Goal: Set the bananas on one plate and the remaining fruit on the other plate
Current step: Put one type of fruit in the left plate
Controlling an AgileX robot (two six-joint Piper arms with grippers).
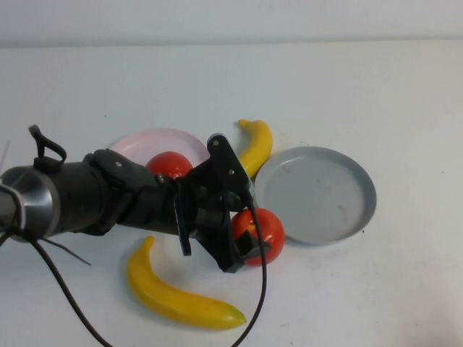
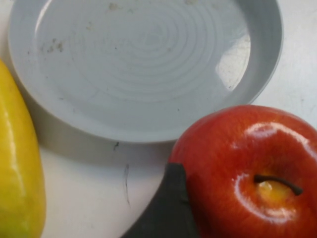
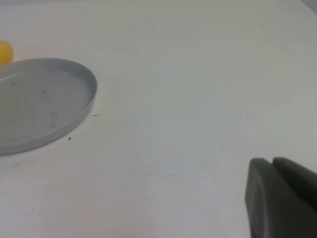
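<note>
Right now the left gripper (image 1: 242,231) is down at the middle of the table, its dark fingers spread on either side of a red apple (image 1: 264,230) that sits on the bare tabletop; in the left wrist view one finger (image 2: 166,208) lies against the apple's side, but I can't say the fruit is gripped. That apple lies just beside the near-left rim of the grey plate (image 1: 318,217), close but not on it. A second apple (image 1: 168,165) rests on the pink plate (image 1: 137,141), which is mostly hidden behind the left arm. One banana (image 1: 257,144) lies between the two plates on their far side, its end close to the grey plate's rim. The other banana (image 1: 177,296) lies near the table's front edge, apart from both plates. The right gripper (image 3: 282,198) hangs closed over bare table to the right of the grey plate, where the table (image 1: 405,94) stays open toward its right and far edges.
</note>
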